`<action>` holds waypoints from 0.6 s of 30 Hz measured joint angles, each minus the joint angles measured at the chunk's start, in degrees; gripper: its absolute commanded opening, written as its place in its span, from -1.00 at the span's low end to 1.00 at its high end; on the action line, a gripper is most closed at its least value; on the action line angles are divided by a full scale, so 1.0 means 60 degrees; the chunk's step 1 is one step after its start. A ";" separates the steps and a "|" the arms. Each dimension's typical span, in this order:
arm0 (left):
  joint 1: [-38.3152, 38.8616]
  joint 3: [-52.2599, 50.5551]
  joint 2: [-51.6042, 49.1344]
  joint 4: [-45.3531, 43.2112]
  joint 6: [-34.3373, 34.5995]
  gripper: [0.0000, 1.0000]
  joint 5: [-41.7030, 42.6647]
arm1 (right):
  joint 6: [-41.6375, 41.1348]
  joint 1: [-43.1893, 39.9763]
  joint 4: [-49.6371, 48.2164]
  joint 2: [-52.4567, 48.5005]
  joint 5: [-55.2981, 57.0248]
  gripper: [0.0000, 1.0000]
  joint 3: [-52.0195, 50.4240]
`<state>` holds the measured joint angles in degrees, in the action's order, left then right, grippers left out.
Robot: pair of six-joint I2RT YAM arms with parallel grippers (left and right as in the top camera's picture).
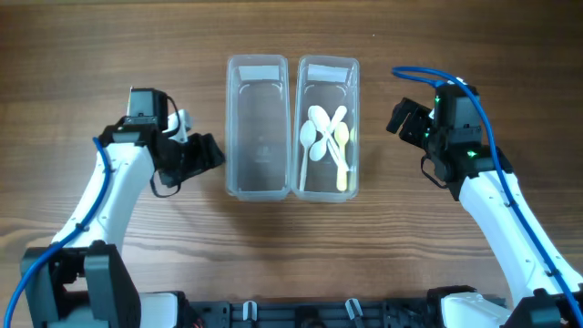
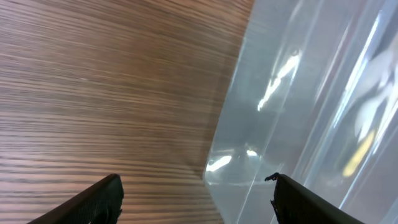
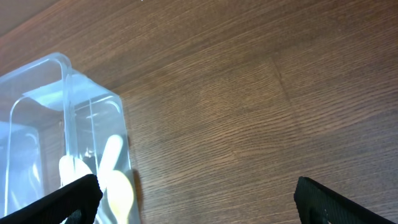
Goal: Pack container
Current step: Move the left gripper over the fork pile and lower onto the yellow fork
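Note:
Two clear plastic containers stand side by side at the table's middle. The left container (image 1: 258, 128) holds nothing that I can see. The right container (image 1: 328, 128) holds several white spoons and a pale yellow one (image 1: 326, 137). My left gripper (image 1: 211, 153) is open and empty, just left of the left container, whose corner (image 2: 249, 162) fills the left wrist view. My right gripper (image 1: 401, 118) is open and empty, to the right of the right container (image 3: 68, 143), where the spoons (image 3: 112, 168) show through the wall.
The wooden table (image 1: 91, 55) stretches bare to both sides of the containers. A blue cable (image 1: 474, 91) loops above the right arm.

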<state>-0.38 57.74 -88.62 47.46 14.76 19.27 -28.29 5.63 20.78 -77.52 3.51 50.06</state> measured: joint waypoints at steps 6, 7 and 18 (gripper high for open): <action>0.0361 0.0000 0.0000 -0.0051 0.0044 0.53 0.0058 | 0.0000 0.0000 0.0000 -0.0004 -0.0004 1.00 0.0000; 0.0357 0.0000 0.0000 -0.0117 0.0087 0.51 0.0055 | 0.0000 0.0000 0.0000 -0.0004 -0.0004 0.99 0.0000; -0.0860 0.0004 0.0000 -0.0805 0.0146 0.25 -0.0659 | 0.0000 0.0000 0.0004 -0.0004 -0.0004 1.00 0.0000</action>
<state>-5.54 57.76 -88.62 42.63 15.64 15.31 -28.29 5.63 20.80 -77.54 3.49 50.06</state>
